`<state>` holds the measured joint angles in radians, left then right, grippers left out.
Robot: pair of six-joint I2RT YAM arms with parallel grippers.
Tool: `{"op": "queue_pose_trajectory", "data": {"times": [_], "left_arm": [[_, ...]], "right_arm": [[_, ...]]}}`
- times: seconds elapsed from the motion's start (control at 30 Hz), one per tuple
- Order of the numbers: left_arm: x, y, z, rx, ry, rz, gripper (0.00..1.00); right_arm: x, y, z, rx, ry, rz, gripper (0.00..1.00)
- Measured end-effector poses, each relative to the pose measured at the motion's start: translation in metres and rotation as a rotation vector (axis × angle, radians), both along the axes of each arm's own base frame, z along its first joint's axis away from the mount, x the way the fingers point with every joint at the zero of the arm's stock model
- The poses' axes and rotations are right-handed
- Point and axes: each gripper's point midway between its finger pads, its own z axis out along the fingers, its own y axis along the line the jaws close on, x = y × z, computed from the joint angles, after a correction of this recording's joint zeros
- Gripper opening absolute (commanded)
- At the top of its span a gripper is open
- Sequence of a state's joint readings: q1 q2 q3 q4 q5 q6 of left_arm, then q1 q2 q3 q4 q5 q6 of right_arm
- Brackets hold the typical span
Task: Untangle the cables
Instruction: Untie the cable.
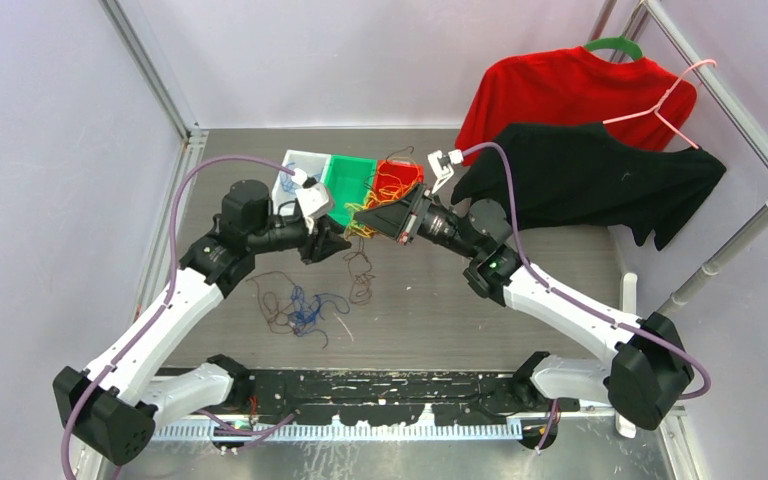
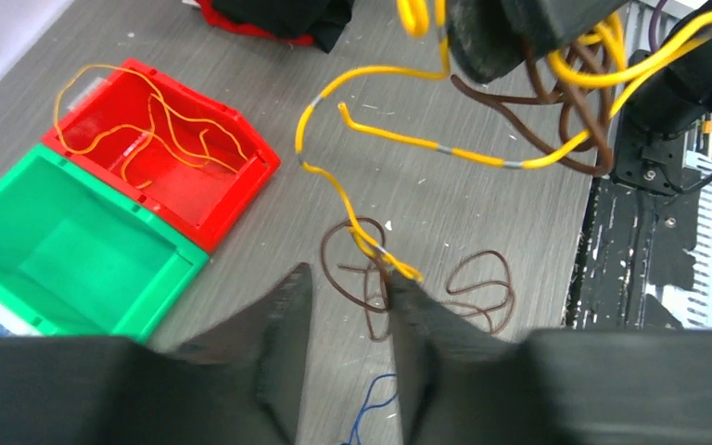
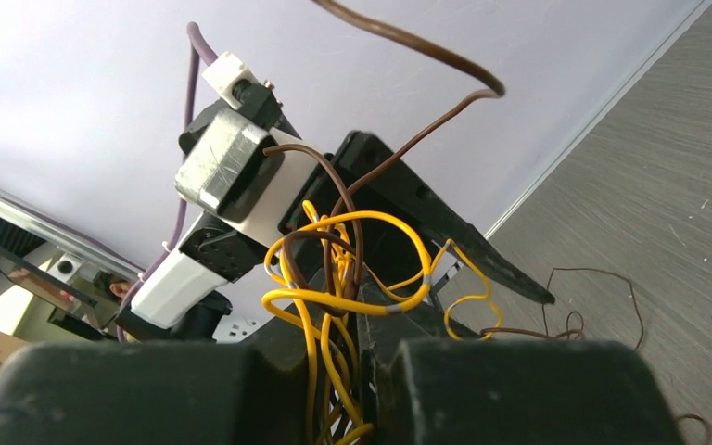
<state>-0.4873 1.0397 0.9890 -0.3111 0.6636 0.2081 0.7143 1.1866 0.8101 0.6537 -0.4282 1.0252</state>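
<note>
My right gripper [image 1: 365, 218] [image 3: 360, 311] is shut on a hanging clump of yellow and brown cables [image 3: 334, 278], held above the table. One yellow strand [image 2: 408, 139] trails from that clump down to my left fingertips. My left gripper [image 1: 325, 245] [image 2: 346, 274] is open just left of the clump, and the yellow strand's end rests against its right fingertip [image 2: 399, 292], outside the gap. A blue and brown tangle [image 1: 300, 305] lies on the table below the left arm. More yellow cables [image 2: 158, 125] lie in the red bin [image 2: 250, 171].
A green bin [image 2: 19, 278] and a clear bin [image 1: 295, 165] stand next to the red one at the back. A red shirt [image 1: 560, 90], a black shirt [image 1: 600, 175] and a pink hanger [image 1: 675, 105] hang on a rack at the back right.
</note>
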Motion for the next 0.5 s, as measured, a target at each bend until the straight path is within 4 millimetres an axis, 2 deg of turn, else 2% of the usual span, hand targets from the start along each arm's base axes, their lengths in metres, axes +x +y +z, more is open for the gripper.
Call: {"op": "queue_pose_trajectory", "data": {"times": [0.13, 0.3, 0.4, 0.5], "left_arm": [[-0.004, -0.002, -0.008, -0.006, 0.036, -0.013, 0.02], [-0.006, -0.002, -0.008, -0.005, 0.032, -0.019, 0.00], [-0.007, 0.007, -0.014, 0.028, 0.007, 0.007, 0.00], [-0.012, 0.021, -0.024, 0.089, -0.044, 0.036, 0.00]], "right_arm": [[-0.001, 0.001, 0.001, 0.009, 0.011, 0.010, 0.07], [-0.001, 0.001, -0.004, -0.013, 0.014, 0.007, 0.07], [-0.002, -0.005, -0.014, -0.076, 0.015, -0.013, 0.07], [-0.005, -0.020, -0.019, -0.144, -0.010, -0.049, 0.05]]}}
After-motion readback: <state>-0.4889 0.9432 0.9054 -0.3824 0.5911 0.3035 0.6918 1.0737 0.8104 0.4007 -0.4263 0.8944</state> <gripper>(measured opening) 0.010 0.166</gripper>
